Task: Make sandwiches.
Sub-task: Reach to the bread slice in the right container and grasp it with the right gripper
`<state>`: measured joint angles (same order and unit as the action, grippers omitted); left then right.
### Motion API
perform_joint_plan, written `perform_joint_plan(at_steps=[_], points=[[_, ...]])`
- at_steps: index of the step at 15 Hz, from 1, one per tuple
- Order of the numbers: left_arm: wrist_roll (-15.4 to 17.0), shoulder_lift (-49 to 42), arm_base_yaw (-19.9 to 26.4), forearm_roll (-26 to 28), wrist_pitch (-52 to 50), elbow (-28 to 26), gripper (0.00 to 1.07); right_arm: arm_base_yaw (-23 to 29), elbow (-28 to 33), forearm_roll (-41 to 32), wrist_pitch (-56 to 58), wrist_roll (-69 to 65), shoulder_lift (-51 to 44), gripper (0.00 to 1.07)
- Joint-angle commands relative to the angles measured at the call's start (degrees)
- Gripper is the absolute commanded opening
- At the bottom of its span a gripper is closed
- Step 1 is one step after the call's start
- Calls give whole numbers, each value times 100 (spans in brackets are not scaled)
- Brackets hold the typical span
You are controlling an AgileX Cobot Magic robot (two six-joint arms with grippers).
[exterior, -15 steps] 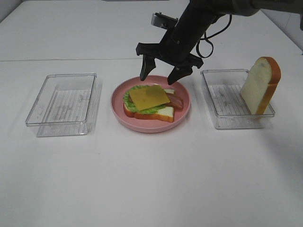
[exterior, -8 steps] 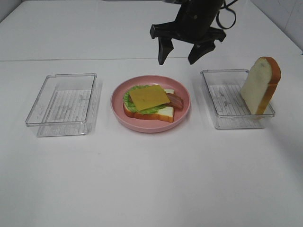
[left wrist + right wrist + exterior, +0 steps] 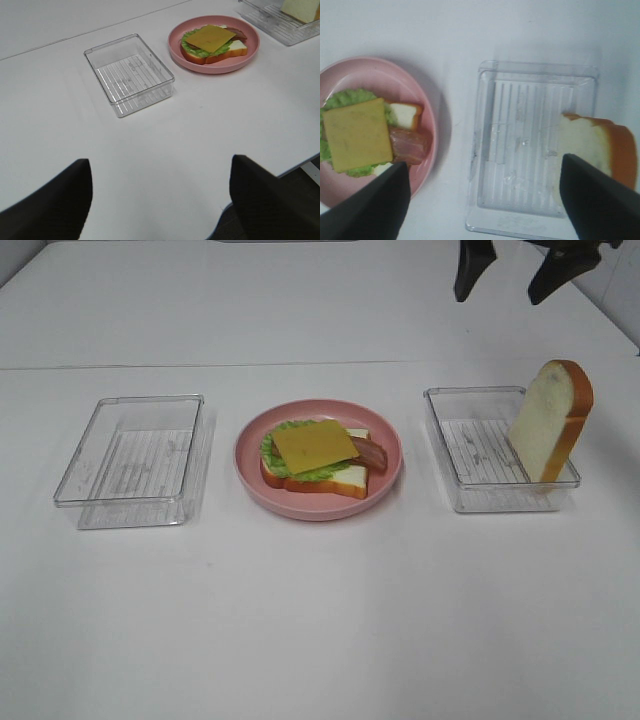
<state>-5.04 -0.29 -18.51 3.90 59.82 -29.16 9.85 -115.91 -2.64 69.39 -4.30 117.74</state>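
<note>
Overhead, I see my right gripper [image 3: 516,268] cut off at the frame's top, jaws spread, empty. The open sandwich [image 3: 318,460] sits on the pink plate [image 3: 252,475]; a bread slice [image 3: 551,418] leans in the right tray [image 3: 447,452]. Left wrist: left gripper [image 3: 160,192] wide, empty, over white table [image 3: 190,135]. Right wrist: fingers [image 3: 375,200] blurred.

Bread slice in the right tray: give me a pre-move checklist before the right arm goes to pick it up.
1. Right end effector open and empty: ok.
2. Bread slice reachable, leaning on edge against the right tray wall: ok.
3. Stack on the pink plate ready for a top slice, cheese uppermost: ok.
4. Left end effector open, well away from the plate: ok.
5. Slice stable enough not to tip when touched: cannot tell.
</note>
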Motion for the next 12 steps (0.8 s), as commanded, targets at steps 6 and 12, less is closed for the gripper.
perform_joint_plan(at_steps=[6,12], points=[[-11,-120,-11,52,-11,17,73,-963,504,-57,476,504,-309,77],[-11,-120,-11,52,-11,17,73,-1175,1243,-470,464,911,-361,77]])
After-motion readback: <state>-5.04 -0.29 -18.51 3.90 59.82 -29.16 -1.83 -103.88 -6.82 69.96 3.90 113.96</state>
